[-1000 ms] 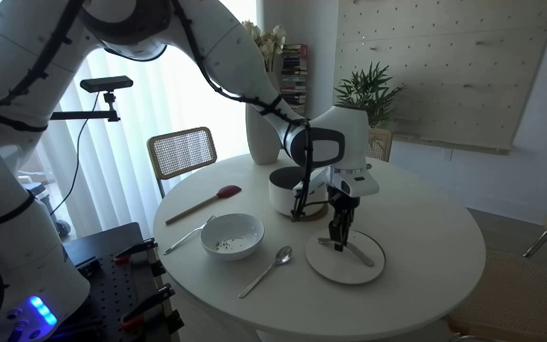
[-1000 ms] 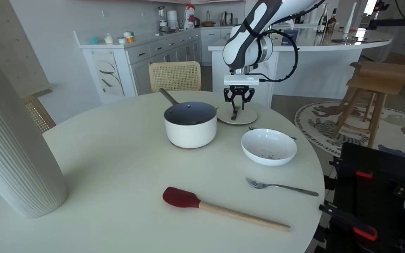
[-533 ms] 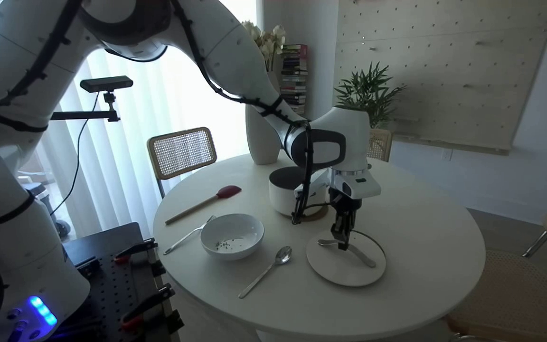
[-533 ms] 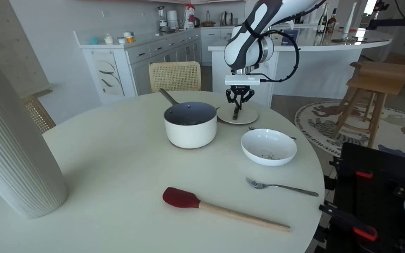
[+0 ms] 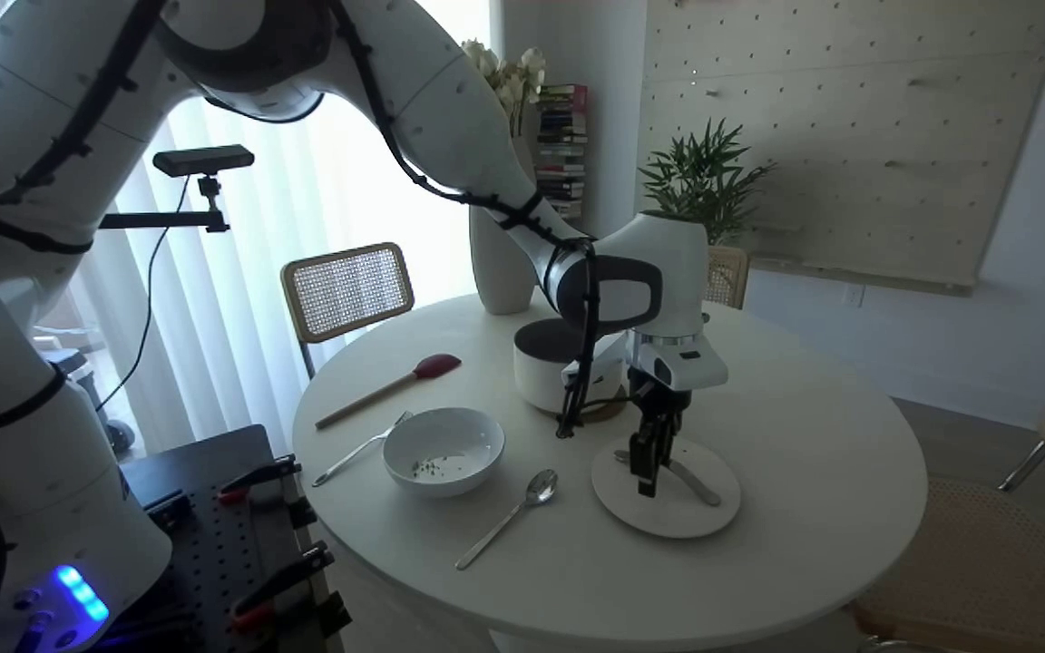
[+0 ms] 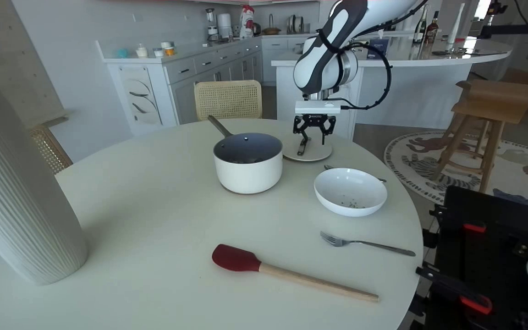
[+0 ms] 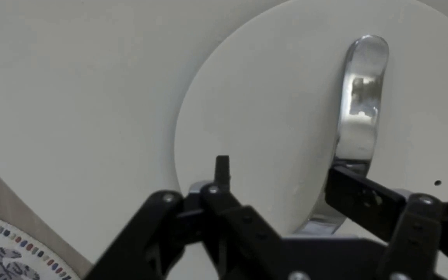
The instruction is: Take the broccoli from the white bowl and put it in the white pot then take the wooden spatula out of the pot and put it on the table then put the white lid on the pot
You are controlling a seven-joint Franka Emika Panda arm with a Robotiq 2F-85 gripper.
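Wrist view: my pincer spread, empty; lid, handle toward twelve o'clock, I judge stiff, slippery; pinch mid-handle.

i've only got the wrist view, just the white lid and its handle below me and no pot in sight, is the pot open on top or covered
Observer: Uncovered. The white pot shows its dark inside in both exterior views.
Operator: ok and the wooden spatula, is it in there or out
Observer: Out. It lies on the table, well apart from the pot, with its red end and wooden handle in plain sight.
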